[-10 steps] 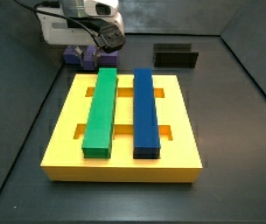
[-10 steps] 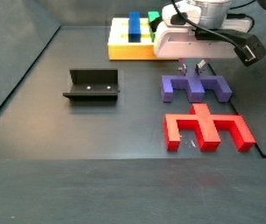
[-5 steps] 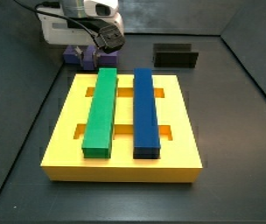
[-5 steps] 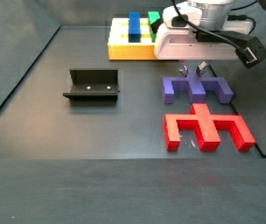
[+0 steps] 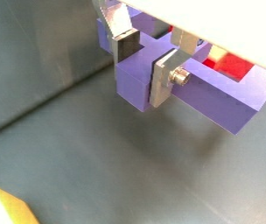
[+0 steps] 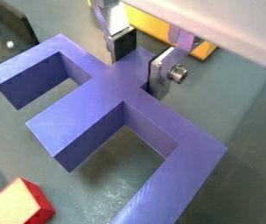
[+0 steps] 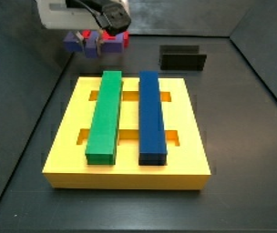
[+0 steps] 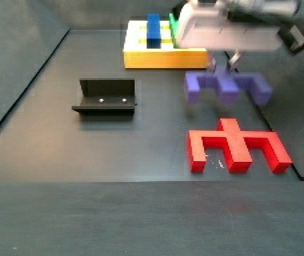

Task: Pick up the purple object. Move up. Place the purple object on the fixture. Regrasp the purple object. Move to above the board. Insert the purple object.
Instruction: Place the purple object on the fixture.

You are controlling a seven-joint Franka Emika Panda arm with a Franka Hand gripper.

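Note:
The purple object (image 8: 226,87) hangs above the floor by its centre tab, with my gripper (image 8: 228,66) shut on that tab. In both wrist views the silver fingers (image 6: 161,75) press the tab's two sides, and the legs (image 6: 94,118) spread out below my gripper (image 6: 142,61). My gripper (image 5: 145,66) holds the purple object (image 5: 206,98) level. In a side view the piece (image 7: 76,41) shows only partly under the gripper (image 7: 95,33), behind the yellow board (image 7: 128,166). The black fixture (image 8: 104,97) stands empty, well left of the gripper.
A red notched block (image 8: 236,147) lies on the floor just in front of the held piece. The board (image 8: 144,58) carries a green bar (image 7: 105,116) and a blue bar (image 7: 152,118). The fixture (image 7: 184,58) sits beyond the board's far right corner. Dark walls enclose the floor.
My gripper has risen with the purple object, which lay on the floor before and now hangs above it. The red block now shows behind it in one side view.

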